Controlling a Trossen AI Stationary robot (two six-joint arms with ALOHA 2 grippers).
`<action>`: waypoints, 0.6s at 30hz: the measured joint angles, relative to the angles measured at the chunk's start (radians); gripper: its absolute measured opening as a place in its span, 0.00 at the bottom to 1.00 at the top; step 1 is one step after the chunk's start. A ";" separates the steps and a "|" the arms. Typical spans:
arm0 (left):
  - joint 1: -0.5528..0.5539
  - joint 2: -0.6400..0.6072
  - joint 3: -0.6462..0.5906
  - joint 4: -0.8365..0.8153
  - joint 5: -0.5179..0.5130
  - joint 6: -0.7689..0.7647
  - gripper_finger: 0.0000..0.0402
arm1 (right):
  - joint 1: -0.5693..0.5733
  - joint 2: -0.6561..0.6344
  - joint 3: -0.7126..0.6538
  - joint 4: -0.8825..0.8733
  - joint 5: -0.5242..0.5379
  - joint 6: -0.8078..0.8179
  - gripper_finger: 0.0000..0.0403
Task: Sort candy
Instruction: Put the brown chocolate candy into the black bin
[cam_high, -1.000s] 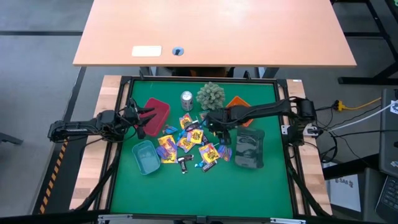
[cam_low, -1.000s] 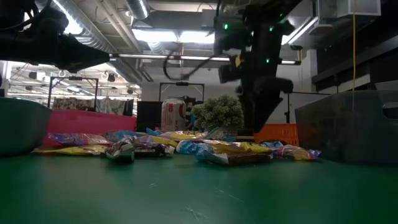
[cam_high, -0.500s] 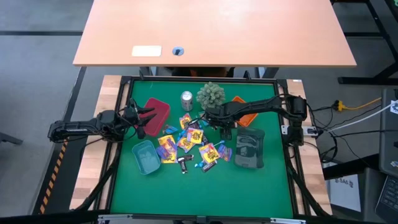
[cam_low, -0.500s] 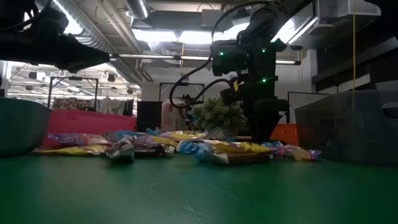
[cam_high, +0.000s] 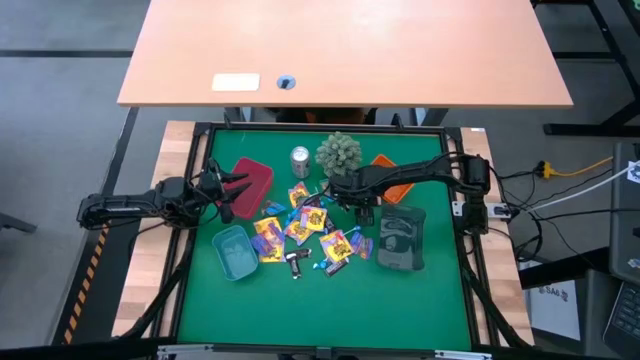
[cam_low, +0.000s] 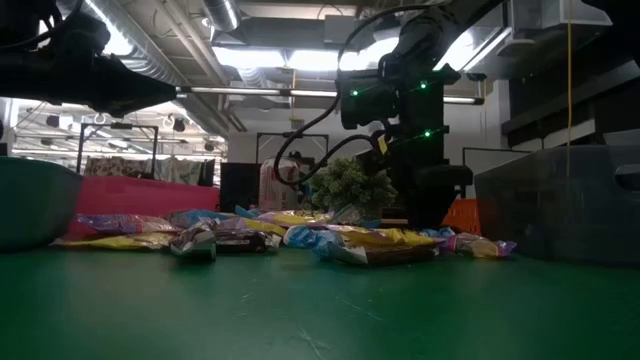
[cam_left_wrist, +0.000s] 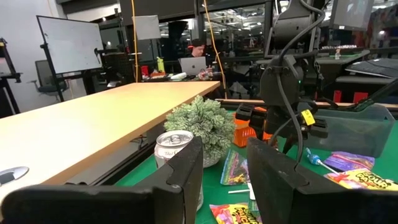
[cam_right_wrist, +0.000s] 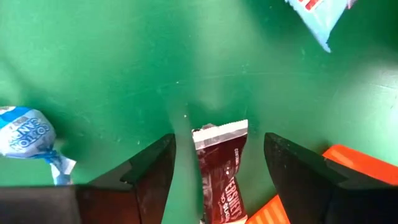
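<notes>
The candy (cam_high: 305, 232) lies in a loose pile of yellow packets, blue pieces and dark bars on the green mat. My right gripper (cam_high: 362, 205) points down at the pile's far right, beside the orange tray (cam_high: 385, 164). In the right wrist view it (cam_right_wrist: 219, 142) is open, one finger on each side of a dark brown mini bar (cam_right_wrist: 221, 171) lying flat on the mat, and touches nothing. My left gripper (cam_high: 232, 190) waits level by the red tray (cam_high: 252, 180), open (cam_left_wrist: 224, 168) with nothing between its fingers.
A silver can (cam_high: 300, 158) and a green spiky plant ball (cam_high: 338, 152) stand at the far side. A teal tray (cam_high: 235, 252) sits near left, a clear grey bin (cam_high: 402, 238) right. A blue-wrapped lollipop (cam_right_wrist: 25, 134) lies close to the right gripper.
My right gripper has come down toward the mat beside the orange tray and tipped further toward pointing straight down, staying open. Nothing on the mat has moved.
</notes>
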 joint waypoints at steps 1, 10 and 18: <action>0.000 0.000 0.000 0.000 0.000 0.000 0.29 | 0.000 0.000 0.000 0.000 0.000 0.000 0.61; 0.000 0.000 0.000 0.000 0.000 0.000 0.29 | 0.001 0.002 -0.003 -0.003 -0.030 0.000 0.41; 0.000 0.000 0.000 0.000 0.000 0.000 0.29 | 0.000 0.003 -0.003 -0.004 -0.066 -0.001 0.24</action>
